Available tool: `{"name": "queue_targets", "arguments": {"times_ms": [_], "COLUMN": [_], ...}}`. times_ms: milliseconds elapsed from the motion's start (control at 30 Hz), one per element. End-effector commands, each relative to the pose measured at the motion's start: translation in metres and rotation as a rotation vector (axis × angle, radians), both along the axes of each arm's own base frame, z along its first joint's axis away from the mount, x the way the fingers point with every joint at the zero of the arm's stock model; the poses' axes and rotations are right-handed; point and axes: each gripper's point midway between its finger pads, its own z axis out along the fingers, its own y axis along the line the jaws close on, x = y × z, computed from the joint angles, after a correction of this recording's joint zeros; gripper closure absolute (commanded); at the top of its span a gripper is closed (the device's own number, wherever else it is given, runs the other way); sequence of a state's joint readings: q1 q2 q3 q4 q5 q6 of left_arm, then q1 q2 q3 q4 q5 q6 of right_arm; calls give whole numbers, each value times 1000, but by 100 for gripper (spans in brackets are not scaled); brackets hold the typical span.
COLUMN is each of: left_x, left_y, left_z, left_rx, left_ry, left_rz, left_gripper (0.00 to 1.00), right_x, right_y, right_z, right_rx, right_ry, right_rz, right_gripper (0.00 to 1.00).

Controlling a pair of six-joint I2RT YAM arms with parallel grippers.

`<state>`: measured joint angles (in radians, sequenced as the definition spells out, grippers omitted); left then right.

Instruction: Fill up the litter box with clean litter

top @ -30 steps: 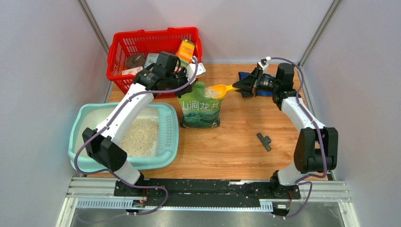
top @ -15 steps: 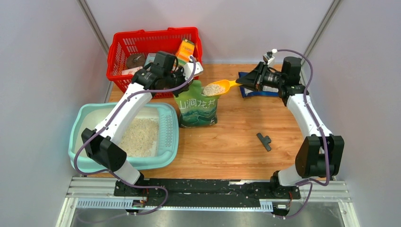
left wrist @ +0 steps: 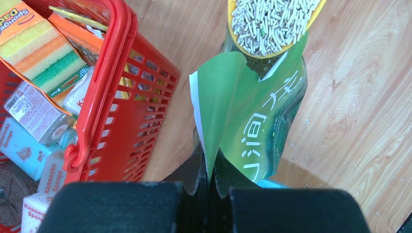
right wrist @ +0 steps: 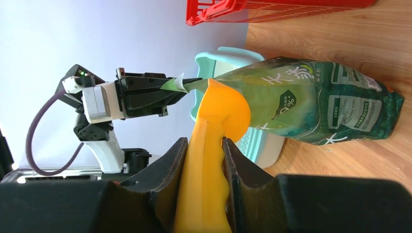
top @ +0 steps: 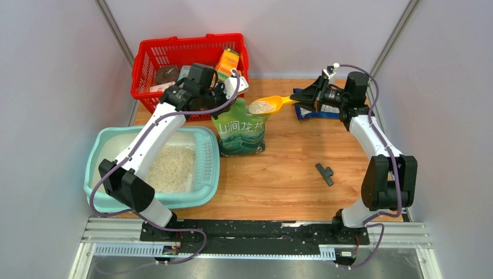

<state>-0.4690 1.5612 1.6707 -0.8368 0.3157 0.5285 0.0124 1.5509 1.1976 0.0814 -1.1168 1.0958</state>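
Note:
The pale teal litter box point(top: 209, 152) sits at the near left and holds a heap of clean litter point(top: 171, 168). A green printed bag point(top: 241, 132) stands upright to its right. My left gripper point(left wrist: 210, 171) is shut on the bag's top flap point(left wrist: 214, 107). My right gripper point(right wrist: 204, 150) is shut on the handle of a yellow scoop point(right wrist: 219, 112). The scoop point(top: 271, 104) is level just above the bag's mouth. It is full of pale litter pellets point(left wrist: 269, 22). The litter box edge point(right wrist: 214, 57) shows behind the bag in the right wrist view.
A red mesh basket point(top: 174, 58) with sponge packs stands at the back left, close beside the bag point(left wrist: 111, 97). A dark blue packet point(top: 308, 113) lies under my right gripper. A black T-shaped piece point(top: 325, 173) lies on the wood at the right.
The scoop has risen out of the bag's mouth with litter in it. My right wrist has moved up and back. The bag's top has shifted slightly left with my left gripper.

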Motion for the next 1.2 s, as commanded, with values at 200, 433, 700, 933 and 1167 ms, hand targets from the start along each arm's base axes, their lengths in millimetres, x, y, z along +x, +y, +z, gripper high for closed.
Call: {"name": "queue_targets", "arguments": {"times_ms": [200, 433, 700, 933, 1167], "left_x": [24, 28, 43, 47, 21], "left_y": [-1, -1, -4, -1, 45], "left_z": [107, 106, 98, 115, 168], "left_rx": [-141, -122, -121, -196, -304], "left_ry": [-333, -318, -305, -280, -341], "left_rz": [17, 19, 44, 119, 251], "left_gripper": [100, 100, 100, 47, 33], "right_x": [-1, 7, 2, -21, -28], "right_y": [3, 3, 11, 50, 113], "right_z": [25, 27, 35, 34, 32], "right_rx": [113, 156, 157, 148, 149], "right_ry": [-54, -54, -53, -25, 13], "right_rz": [69, 59, 71, 169, 310], "right_gripper": [100, 100, 100, 100, 100]}}
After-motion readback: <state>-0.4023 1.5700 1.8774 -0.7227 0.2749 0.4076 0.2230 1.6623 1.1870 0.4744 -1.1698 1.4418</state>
